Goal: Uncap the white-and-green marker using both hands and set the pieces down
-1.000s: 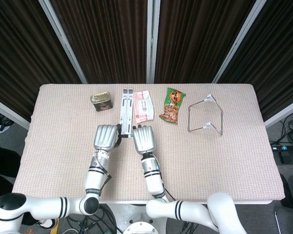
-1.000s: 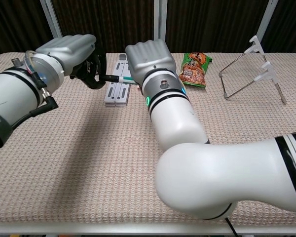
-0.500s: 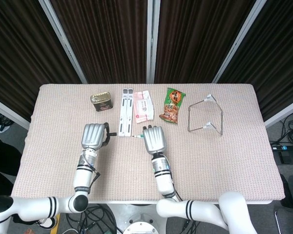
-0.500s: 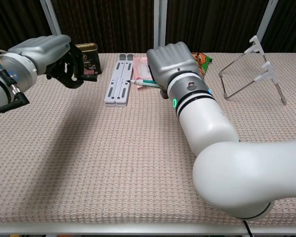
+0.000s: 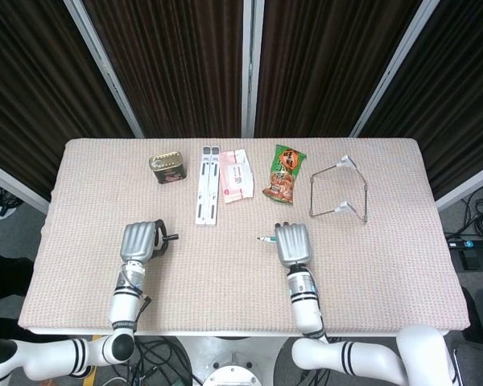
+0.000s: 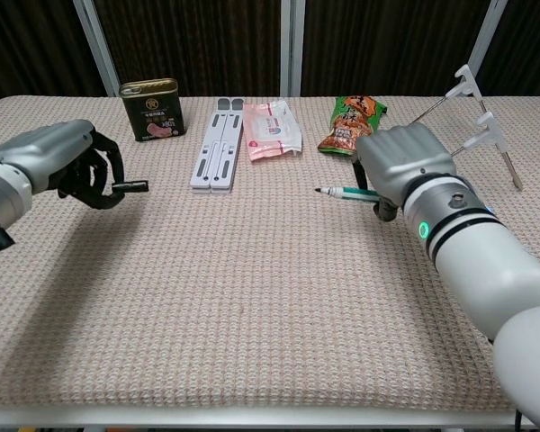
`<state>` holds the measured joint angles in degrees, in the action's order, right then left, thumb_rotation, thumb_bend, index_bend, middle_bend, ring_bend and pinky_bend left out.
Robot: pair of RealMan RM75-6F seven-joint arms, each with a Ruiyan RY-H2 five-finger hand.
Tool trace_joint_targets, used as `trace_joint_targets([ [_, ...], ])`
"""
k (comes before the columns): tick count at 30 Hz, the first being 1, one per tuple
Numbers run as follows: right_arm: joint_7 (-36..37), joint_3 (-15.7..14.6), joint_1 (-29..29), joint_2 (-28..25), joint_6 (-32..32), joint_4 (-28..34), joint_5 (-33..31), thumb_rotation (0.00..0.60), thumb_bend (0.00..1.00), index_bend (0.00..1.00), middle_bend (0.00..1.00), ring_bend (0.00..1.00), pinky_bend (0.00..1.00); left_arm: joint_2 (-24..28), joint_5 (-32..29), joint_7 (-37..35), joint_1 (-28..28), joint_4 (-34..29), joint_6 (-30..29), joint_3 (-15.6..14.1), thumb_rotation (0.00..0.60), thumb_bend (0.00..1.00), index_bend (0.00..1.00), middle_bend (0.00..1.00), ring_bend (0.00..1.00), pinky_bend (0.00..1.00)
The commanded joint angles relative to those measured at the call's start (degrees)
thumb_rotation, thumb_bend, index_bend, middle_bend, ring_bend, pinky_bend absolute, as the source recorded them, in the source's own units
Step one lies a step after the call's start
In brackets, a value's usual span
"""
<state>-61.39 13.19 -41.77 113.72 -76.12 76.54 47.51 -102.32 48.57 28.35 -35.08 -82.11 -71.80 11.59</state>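
My right hand point(image 5: 292, 244) point(image 6: 401, 168) grips the white-and-green marker body point(image 6: 345, 192) point(image 5: 266, 239), whose bare tip points toward the table's middle. Over the left side of the table, my left hand point(image 5: 141, 240) point(image 6: 72, 164) holds the dark cap point(image 6: 130, 186) point(image 5: 170, 237), which sticks out from its curled fingers. The two hands are far apart, both low over the beige cloth. The marker's rear end is hidden inside my right hand.
Along the back stand a dark tin can point(image 5: 167, 168), a white folded stand point(image 5: 207, 194), a pink wipes pack point(image 5: 235, 174), a green snack bag point(image 5: 285, 174) and a wire rack point(image 5: 340, 190).
The cap has come off the marker. My left hand drew left and nearer with the cap, and my right hand drew right and nearer with the marker body.
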Motion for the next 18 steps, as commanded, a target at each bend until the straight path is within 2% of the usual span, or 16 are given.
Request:
trace_joint_targets([
  [1,1.3,-0.6,0.7,-0.2,0.8,-0.8,0.1,0.6,0.37,0.67,0.62,0.62,0.74,-1.7,1.7,-2.2,0.5,2.4,1.6,-0.7,0.6,0.27,0.54,0.59,0.52,0.61],
  [6,2.9,-0.5,0.9,0.3,1.9,-1.8,0.7,0.6,0.34,0.66,0.6,0.62,0.74,-1.8,3.6,-4.3,0.9,3.2,2.8,-0.7,0.6,0.17,0.43,0.46,0.4,0.52],
  [9,3.3,-0.3,0.9,0.3,2.7,-1.9,0.7,0.6,0.22,0.6,0.55,0.59,0.74,-1.5,4.3,-4.1,1.3,3.3,2.9,-1.1,0.6,0.11,0.4,0.42,0.36,0.5],
  [12,3.4,-0.3,1.0,-0.1,2.9,-1.5,1.1,0.6,0.12,0.52,0.5,0.54,0.74,-1.1,4.5,-3.7,1.8,3.0,2.7,-1.1,0.6,0.09,0.4,0.41,0.36,0.49],
  [18,5.2,0.1,2.2,-1.9,0.7,1.5,3.0,0.6,0.09,0.41,0.46,0.49,0.73,1.1,5.9,-3.8,3.5,0.0,-0.4,-0.2,0.6,0.08,0.39,0.4,0.35,0.49],
])
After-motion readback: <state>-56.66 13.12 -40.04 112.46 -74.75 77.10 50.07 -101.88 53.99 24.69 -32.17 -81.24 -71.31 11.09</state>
